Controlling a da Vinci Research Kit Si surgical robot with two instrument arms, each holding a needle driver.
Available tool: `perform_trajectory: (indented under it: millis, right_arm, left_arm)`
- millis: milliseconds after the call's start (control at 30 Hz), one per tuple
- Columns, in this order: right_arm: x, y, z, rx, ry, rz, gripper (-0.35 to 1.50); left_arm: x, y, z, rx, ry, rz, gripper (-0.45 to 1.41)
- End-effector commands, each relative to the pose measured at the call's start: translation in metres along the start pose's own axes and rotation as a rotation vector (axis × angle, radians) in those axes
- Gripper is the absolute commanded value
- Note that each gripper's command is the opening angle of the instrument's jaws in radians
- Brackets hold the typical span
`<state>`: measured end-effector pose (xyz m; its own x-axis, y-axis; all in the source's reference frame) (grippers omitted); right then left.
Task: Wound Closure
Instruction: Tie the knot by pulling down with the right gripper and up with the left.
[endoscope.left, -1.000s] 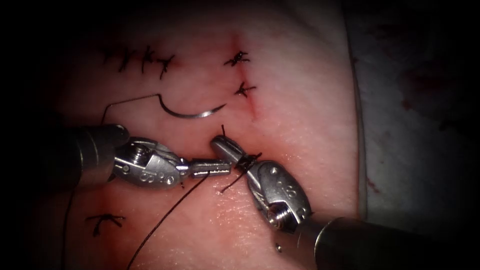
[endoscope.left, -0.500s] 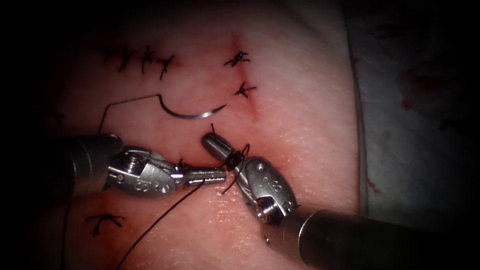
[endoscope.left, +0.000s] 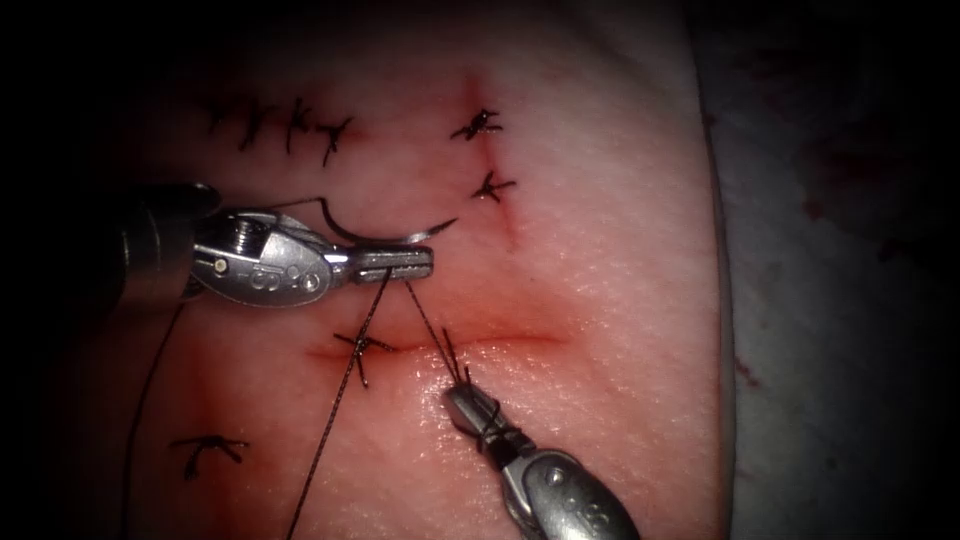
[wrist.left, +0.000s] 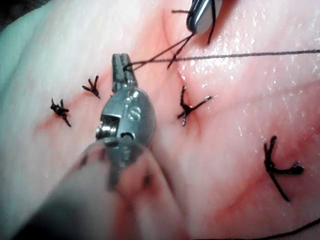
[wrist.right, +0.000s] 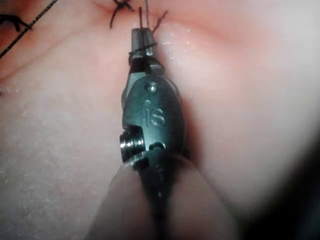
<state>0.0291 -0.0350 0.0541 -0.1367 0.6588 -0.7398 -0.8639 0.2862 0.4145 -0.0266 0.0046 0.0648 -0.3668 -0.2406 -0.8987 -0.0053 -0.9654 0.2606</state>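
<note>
Pink, wet pork tissue (endoscope.left: 600, 300) has a long red cut (endoscope.left: 480, 340) running across it, and that cut is our landmark. One dark knotted stitch (endoscope.left: 360, 345) already sits on the cut. The shiny metal left tool (endoscope.left: 395, 265) is above the cut, and its fingers are pressed together, pinching the thin dark thread (endoscope.left: 345, 400). The shiny metal right tool (endoscope.left: 465, 400) is just below the cut, and its fingers are pressed together on another piece of the same thread, which is also wound around them. A tight line of thread runs from one tool across the cut to the other. Half a second ago the two tools were close together near the cut; now they are well apart, so the thread has been pulled tight, and this looks like the step of tightening a knot. The thin curved silver needle (endoscope.left: 385, 230) lies loose on the tissue above the cut, just behind the left tool. No tool holds it and it is not in the tissue. The next move calls for a gentle, even pull so the knot sits flat on the cut and the thread does not snap.
</note>
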Motion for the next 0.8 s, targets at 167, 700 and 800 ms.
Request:
perform_trajectory:
  millis: [167,700,800]
  right_arm:
    - [-0.0004,-0.0021,-0.0013,0.0,-0.01,-0.022,-0.35]
    - [-0.0017,-0.0007,0.0037,0.021,-0.079,0.021,-0.35]
    - [-0.0018,-0.0009,0.0043,0.039,-0.095,0.087,-0.35]
  left_arm:
    - [-0.0009,-0.002,0.0019,0.013,-0.009,0.002,-0.45]
    - [-0.0037,-0.0084,0.0035,0.06,-0.002,-0.011,-0.45]
    - [-0.0037,-0.0084,0.0035,0.06,-0.002,-0.012,-0.45]
